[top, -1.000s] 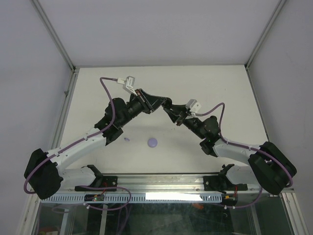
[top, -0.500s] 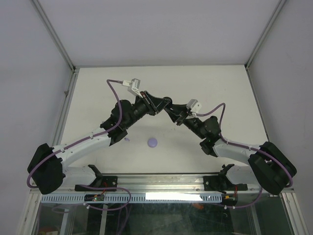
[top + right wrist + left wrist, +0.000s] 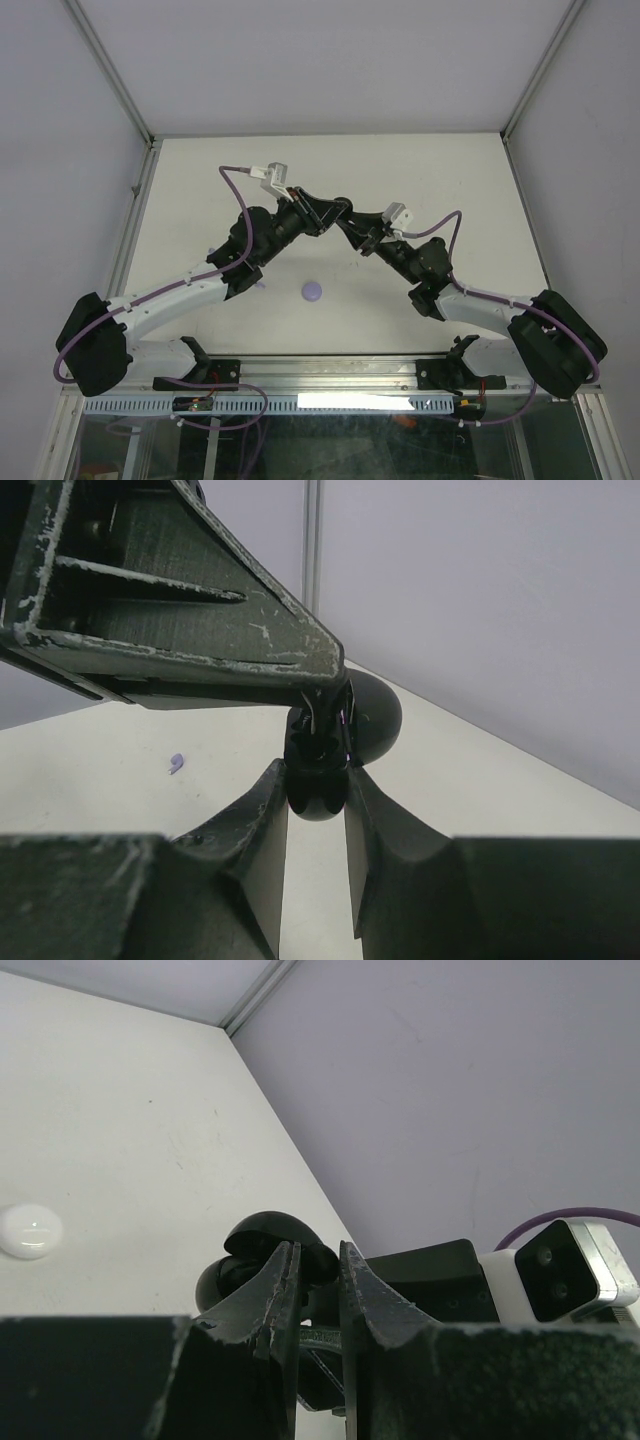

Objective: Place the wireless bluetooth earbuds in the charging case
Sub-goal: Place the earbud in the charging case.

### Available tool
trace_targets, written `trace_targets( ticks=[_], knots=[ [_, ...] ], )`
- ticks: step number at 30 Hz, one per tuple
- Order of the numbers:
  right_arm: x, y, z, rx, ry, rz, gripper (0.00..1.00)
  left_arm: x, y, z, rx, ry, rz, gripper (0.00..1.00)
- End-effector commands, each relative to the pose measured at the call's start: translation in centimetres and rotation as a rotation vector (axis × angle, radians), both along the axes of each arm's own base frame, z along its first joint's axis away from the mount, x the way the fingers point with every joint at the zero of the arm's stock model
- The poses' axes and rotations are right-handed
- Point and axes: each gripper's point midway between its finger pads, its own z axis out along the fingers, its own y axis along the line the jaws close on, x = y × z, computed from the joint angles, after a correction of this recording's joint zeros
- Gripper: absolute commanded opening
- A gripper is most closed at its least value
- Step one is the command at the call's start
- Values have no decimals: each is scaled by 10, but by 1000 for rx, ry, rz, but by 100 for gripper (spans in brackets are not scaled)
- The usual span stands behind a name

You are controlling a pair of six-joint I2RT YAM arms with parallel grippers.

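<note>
Over the table [image 3: 450, 170], raised off its surface: the whole job is done in mid-air, so anything let go falls away from the black charging case [image 3: 316, 800] to the surface below.
Right gripper [image 3: 315, 775]: jaws are drawn in narrow and clamp the black charging case from both sides, with its lid [image 3: 375, 718] standing open behind. Risk: the round, glossy shell twists or slides in the clamp if it is pushed off-centre.
Left gripper [image 3: 318, 1252]: directly above the case, jaws nearly together, pinching what looks like a black earbud [image 3: 319, 738] right at the case's mouth. Risk: a tilted bud misses its pocket and jams on the rim, or pops out when released.
Lavender case [image 3: 312, 291]: on the table, well below the black case and toward the arm bases, out of the way.
White rounded piece [image 3: 30, 1231]: on the table, well apart from the black case. I cannot tell whether it is a case or a bud.
Lavender earbud [image 3: 176, 763]: tiny, on the table, well apart from the black case. Risk: a swinging arm easily knocks it.
</note>
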Motion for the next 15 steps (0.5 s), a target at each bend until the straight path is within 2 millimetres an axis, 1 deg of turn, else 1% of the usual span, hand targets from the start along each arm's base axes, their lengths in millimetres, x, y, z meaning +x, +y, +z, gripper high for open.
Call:
trace_targets(
  ticks=[1,8,15],
  knots=[
    [-3,-8,33,82,-80,-27,0,-3,9,21,-27,-71,40,6],
    [-3,-9,34,84,-79,-27,0,-5,11,26,-30,-84,46,6],
    [-5,-10,36,88,-84,-26,0,-4,8,16,-13,-63,43,6]
  ],
)
